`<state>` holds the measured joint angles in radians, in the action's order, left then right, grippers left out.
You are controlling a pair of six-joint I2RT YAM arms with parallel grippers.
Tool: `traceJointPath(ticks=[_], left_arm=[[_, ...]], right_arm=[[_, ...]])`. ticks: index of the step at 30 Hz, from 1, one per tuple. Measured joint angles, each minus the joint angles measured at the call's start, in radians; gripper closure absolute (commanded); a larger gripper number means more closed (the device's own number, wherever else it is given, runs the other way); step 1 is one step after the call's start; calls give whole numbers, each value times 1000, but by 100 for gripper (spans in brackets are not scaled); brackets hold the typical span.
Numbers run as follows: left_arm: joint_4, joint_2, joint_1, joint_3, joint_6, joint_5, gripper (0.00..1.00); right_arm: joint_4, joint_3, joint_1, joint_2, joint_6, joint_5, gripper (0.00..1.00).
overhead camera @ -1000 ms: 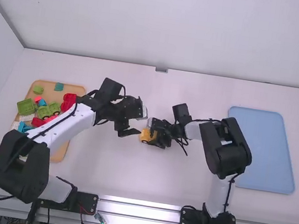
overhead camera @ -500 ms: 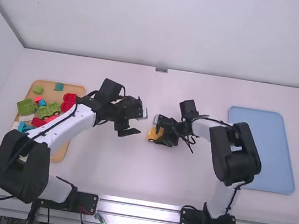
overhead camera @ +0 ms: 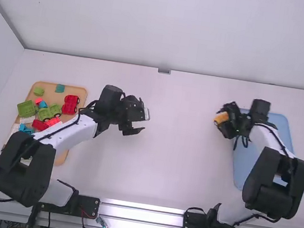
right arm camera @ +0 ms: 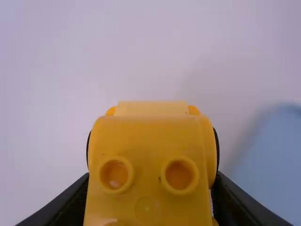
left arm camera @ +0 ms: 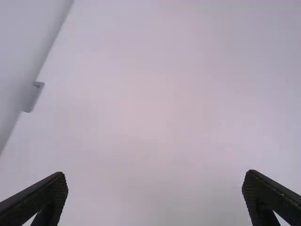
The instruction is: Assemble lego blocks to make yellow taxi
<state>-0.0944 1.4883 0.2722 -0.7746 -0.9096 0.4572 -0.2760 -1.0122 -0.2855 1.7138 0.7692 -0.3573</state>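
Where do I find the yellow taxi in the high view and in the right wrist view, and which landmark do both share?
High view: the taxi is right of the middle, at the right gripper.
Right wrist view: large and near, between that gripper's fingers, two round openings facing the camera.
Shared landmark: the blue tray.

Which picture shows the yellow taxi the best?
The right wrist view: the yellow taxi is big and close there, with two round rings on it, between the right gripper's fingers. The high view shows it as a small yellow patch near the blue tray. I can't find it in the left wrist view.
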Motion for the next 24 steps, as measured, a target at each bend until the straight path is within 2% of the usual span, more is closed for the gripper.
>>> traceJointPath(ticks=[1, 2, 4, 6, 7, 11, 17, 18, 19, 20, 24], left_arm=[[-15, 0, 0, 6, 5, -1, 1], [-78, 0, 0, 27, 24, -4, 1], [-168, 0, 0, 62, 58, -10, 1], [-266, 0, 0, 99, 98, -10, 0], [-305, 0, 0, 117, 113, -10, 1], [-360, 0, 0, 156, 156, -10, 1], [-383, 0, 0, 159, 212, -10, 1], [-385, 0, 0, 160, 218, -10, 1], [-385, 0, 0, 160, 219, -10, 3], [-386, 0, 0, 160, 222, -10, 1], [-383, 0, 0, 159, 238, -10, 1]], right_arm=[[17, 2, -24, 0, -13, -3, 53], [82, 9, -92, 0, -54, -14, 50], [169, 27, -181, 0, -112, -33, 43], [288, 72, -268, -1, -188, -57, 43], [332, 97, -299, -1, -224, -61, 38], [422, 153, -362, 27, -338, -55, 37], [430, 155, -370, 124, -416, -54, 34], [430, 155, -361, 145, -430, -55, 19], [430, 155, -359, 148, -428, -55, 16], [430, 155, -354, 154, -435, -55, 1], [428, 155, -347, 155, -448, -56, 1]])
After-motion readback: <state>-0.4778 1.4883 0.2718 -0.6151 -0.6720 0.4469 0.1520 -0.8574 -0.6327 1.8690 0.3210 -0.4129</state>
